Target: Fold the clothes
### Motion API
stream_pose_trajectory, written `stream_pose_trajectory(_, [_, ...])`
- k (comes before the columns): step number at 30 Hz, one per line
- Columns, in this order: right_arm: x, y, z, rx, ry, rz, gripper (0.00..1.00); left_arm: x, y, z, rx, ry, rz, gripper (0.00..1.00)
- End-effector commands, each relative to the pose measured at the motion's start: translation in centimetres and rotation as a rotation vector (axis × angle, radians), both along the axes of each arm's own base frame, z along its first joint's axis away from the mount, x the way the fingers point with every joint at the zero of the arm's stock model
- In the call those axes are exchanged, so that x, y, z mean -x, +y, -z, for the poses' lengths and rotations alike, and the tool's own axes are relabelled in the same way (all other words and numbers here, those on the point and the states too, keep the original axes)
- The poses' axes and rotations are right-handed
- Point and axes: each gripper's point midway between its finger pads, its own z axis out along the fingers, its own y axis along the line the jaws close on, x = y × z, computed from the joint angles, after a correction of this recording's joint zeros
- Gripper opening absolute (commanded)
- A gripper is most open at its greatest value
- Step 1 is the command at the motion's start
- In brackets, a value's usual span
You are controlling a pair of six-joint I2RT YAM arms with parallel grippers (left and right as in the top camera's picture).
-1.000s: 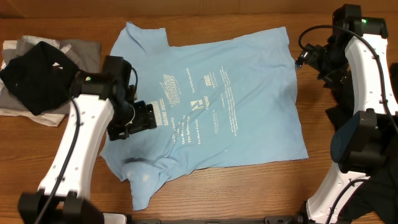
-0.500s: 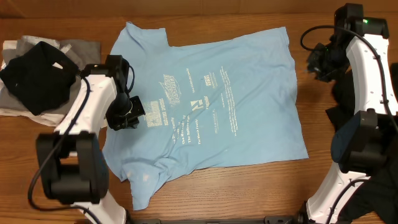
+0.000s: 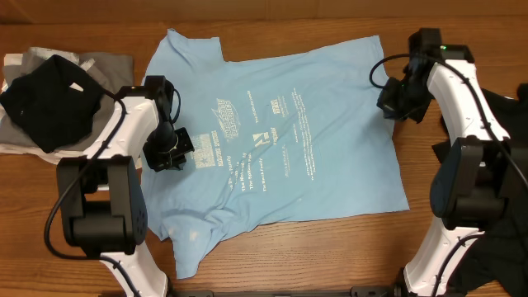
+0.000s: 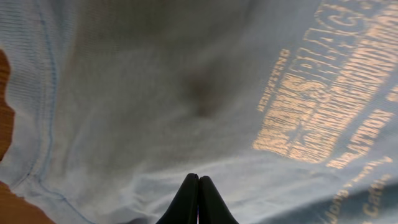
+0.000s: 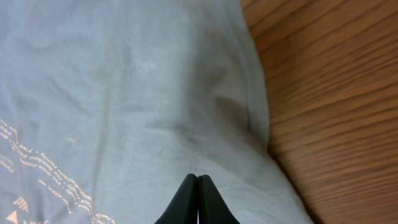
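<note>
The left gripper and right gripper, each with fingers pressed together, sit over opposite side edges of a light blue T-shirt spread print-up on a wooden table.

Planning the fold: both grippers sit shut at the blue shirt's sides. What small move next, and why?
Probably lift both slightly: left gripper and right gripper are shut at opposite sides of the T-shirt; lifting would show whether cloth is pinched.
</note>
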Motion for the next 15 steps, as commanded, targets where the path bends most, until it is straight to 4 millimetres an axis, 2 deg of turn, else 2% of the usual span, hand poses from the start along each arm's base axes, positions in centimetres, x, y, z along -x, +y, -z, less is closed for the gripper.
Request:
stream_pose_trajectory(1, [0.1, 0.1, 0.4, -0.023, 0.003, 0.0, 0.04, 0.5, 0.9, 1.6, -0.016, 0.05, -0.008, 0.04])
stream_pose_trajectory(6, [0.1, 0.3, 0.8, -0.03, 0.009, -0.002, 0.06, 0.5, 1.5, 2.5, -0.016, 0.068, -0.026, 0.04])
stream_pose_trajectory(15, [0.2, 0.6, 2.1, -0.036, 0.038, -0.008, 0.06, 0.1, 2.5, 2.6, -0.022, 0.052, -0.045, 0.07])
